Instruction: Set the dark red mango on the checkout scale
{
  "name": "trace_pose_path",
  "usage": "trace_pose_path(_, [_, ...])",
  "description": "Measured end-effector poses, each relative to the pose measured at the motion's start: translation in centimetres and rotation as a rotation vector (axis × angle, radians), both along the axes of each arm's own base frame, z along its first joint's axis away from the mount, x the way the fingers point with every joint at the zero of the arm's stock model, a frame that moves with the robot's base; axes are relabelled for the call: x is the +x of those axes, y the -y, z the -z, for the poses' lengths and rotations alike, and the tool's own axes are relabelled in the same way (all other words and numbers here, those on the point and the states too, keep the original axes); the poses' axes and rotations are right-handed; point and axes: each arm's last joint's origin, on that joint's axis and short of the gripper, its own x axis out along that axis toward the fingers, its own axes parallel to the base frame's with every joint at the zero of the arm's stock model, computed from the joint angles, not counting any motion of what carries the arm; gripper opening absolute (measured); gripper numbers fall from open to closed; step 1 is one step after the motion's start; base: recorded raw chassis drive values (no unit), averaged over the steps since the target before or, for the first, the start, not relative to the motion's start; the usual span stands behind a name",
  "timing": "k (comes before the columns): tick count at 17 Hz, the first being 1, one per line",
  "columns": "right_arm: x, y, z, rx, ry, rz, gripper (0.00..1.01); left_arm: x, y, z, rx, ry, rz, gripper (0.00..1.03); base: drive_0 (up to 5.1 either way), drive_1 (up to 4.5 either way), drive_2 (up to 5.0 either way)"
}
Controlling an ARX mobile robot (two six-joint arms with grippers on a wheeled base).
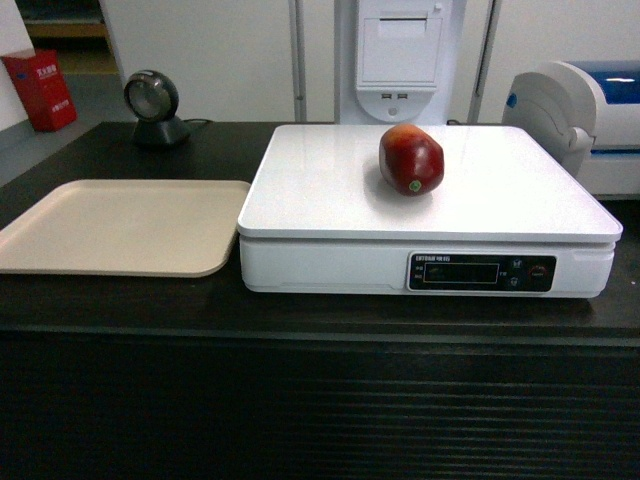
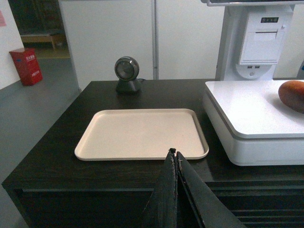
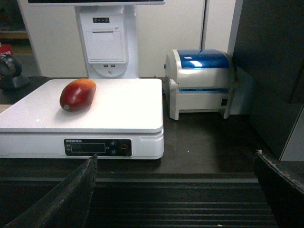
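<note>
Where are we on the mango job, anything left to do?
Looks done: the dark red mango lies on the white platform of the scale on the checkout, apart from the beige tray. Nothing is in hand: the left pincer is shut and empty, the right pincer open, back from the scale. Nothing appears left.

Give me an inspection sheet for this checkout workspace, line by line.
Surface: black checkout counter, ribbed front, looks clean.
Job's things: dark red mango lies on the white scale platform, toward the back, free of both grippers.
Clutter: empty beige tray left of the scale; round barcode scanner behind it.
Grippers: left gripper shut, empty, low in front of the tray; right gripper open wide, empty, in front of the scale.
Cables: one dark lead behind the scanner.
Surroundings: blue-and-white label printer right of the scale; white receipt terminal behind; red box on the floor.
</note>
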Motion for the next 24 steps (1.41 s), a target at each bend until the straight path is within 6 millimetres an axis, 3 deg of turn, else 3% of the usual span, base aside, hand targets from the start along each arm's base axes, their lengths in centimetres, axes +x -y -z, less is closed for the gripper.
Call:
trace_pose_path(8, [0.0, 0.0, 0.0, 0.0, 0.0, 0.0, 0.98, -0.9, 0.0, 0.1, 0.0, 0.0, 0.0, 0.02, 0.0, 0.0, 0.0])
trace_pose_path(10, [0.0, 0.0, 0.0, 0.0, 0.0, 0.0, 0.98, -1.9, 0.0, 0.5, 0.0, -0.019, 0.0, 0.02, 0.0, 0.0, 0.0])
trace_pose_path(15, [0.0, 0.0, 0.0, 0.0, 0.0, 0.0, 0.98, -1.9, 0.0, 0.4, 0.0, -0.012, -0.001, 0.02, 0.0, 0.0, 0.0])
trace_pose_path(16, [0.0, 0.0, 0.0, 0.0, 0.0, 0.0, 0.98, -1.9, 0.0, 0.4, 0.0, -0.012, 0.0, 0.07, 0.0, 0.0, 0.0])
trace_pose_path(24, [0.0, 0.0, 0.0, 0.0, 0.0, 0.0, 0.98, -1.9, 0.0, 0.4, 0.0, -0.012, 0.0, 0.95, 0.0, 0.0, 0.0])
